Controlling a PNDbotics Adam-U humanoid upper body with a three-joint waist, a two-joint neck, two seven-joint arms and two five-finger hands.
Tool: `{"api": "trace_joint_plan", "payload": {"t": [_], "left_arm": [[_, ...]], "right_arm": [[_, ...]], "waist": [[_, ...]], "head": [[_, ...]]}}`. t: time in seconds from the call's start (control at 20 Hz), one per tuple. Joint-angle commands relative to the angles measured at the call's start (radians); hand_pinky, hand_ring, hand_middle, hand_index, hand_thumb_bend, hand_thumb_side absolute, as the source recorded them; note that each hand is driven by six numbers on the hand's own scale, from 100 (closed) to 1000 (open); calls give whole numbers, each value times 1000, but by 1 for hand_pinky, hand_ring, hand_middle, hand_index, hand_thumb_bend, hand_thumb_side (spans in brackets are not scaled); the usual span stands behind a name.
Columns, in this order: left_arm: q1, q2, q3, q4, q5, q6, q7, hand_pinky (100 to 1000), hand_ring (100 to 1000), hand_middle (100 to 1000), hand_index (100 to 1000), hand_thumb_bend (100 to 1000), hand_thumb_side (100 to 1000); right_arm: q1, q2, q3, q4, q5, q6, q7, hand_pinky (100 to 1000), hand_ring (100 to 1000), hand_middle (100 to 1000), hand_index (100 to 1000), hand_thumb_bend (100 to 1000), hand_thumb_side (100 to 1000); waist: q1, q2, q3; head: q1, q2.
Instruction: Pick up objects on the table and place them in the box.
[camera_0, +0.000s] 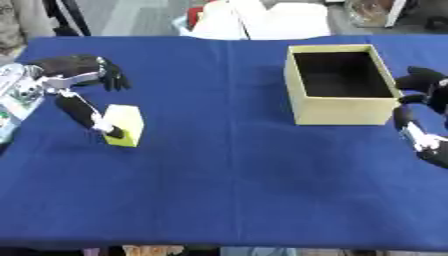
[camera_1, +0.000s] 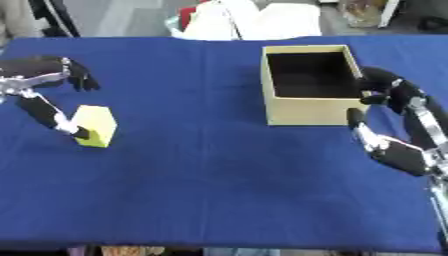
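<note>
Leftward in the left eye view, the robot's left hand (camera_0: 74, 80) spreads wide — thumb tip touching the yellow foam block (camera_0: 124, 125) on the blue-clothed table (camera_0: 227, 175). Right eye view: the right hand (camera_1: 398, 117) hangs open, holding nothing, just beside the open tan cardboard box (camera_1: 311, 112).

Blue cloth (camera_0: 227, 190) covers table; white sheets (camera_0: 262, 20) beyond far edge; grey floor (camera_0: 131, 17) behind.
</note>
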Motion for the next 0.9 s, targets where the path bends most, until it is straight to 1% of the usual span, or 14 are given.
{"api": "trace_joint_plan", "payload": {"t": [0.05,0.1,0.25,0.3,0.35,0.4,0.45,0.5,0.55,0.6,0.65,0.7,0.75,0.9], "left_arm": [[-26,9,-1,31,-32,-3,-4,705,627,618,777,792,476],[-30,4,-4,44,-45,-4,1,705,628,619,777,792,471],[-40,-12,-10,84,-88,-10,14,702,627,616,775,776,410],[-42,-18,-10,99,-97,-13,17,702,627,616,774,775,405],[-44,-24,-9,113,-103,-15,20,701,623,611,770,757,354],[-46,-29,-7,126,-108,-17,24,701,622,610,769,755,349],[-49,-35,-4,138,-111,-18,30,699,613,600,760,735,311],[-51,-39,-2,148,-113,-18,38,698,611,597,759,733,307],[-53,-44,0,156,-113,-18,49,692,587,560,737,708,279],[-55,-48,2,161,-111,-17,61,689,579,546,730,700,272],[-55,-50,5,163,-106,-17,73,681,547,485,699,670,250],[-56,-50,8,161,-98,-15,84,679,539,465,687,658,242],[-56,-50,13,155,-88,-13,94,675,527,426,668,638,230],[-59,-37,30,117,-48,-1,111,674,515,395,656,620,225]], "right_arm": [[-13,-19,-5,-9,-3,-1,3,740,831,778,925,185,418],[-13,-18,-5,-9,-4,-1,3,740,831,778,925,185,419],[-13,-18,-5,-8,-4,-1,3,739,831,777,925,184,421],[-12,-17,-5,-8,-4,-1,2,739,831,777,925,184,421],[-12,-17,-5,-8,-4,0,2,739,831,777,925,183,423],[-12,-17,-5,-8,-4,0,2,739,831,777,925,183,423],[-13,-16,-5,-8,-5,0,3,739,831,777,925,182,424],[-13,-16,-5,-8,-5,0,3,739,831,777,925,182,424],[-13,-15,-5,-8,-5,0,3,739,831,777,925,181,424],[-13,-15,-5,-8,-5,0,3,739,831,777,925,181,424],[-13,-15,-5,-7,-5,0,3,739,831,777,925,181,425],[-13,-15,-5,-7,-5,0,3,739,831,777,925,180,425],[-13,-15,-6,-7,-5,0,2,739,831,777,925,181,425],[-13,-15,-6,-7,-5,0,2,738,830,777,925,180,426]], "waist": [[0,-12,-2],[0,-12,-2],[0,-12,-4],[0,-12,-5],[0,-12,-5],[0,-12,-5],[0,-11,-6],[0,-11,-6],[-1,-11,-6],[-1,-11,-6],[-2,-10,-7],[-2,-10,-7],[-2,-10,-7],[-3,-11,-6]], "head": [[4,5],[4,5],[4,5],[4,5],[4,5],[4,5],[3,5],[3,5],[3,5],[3,5],[3,5],[3,5],[3,5],[2,5]]}}
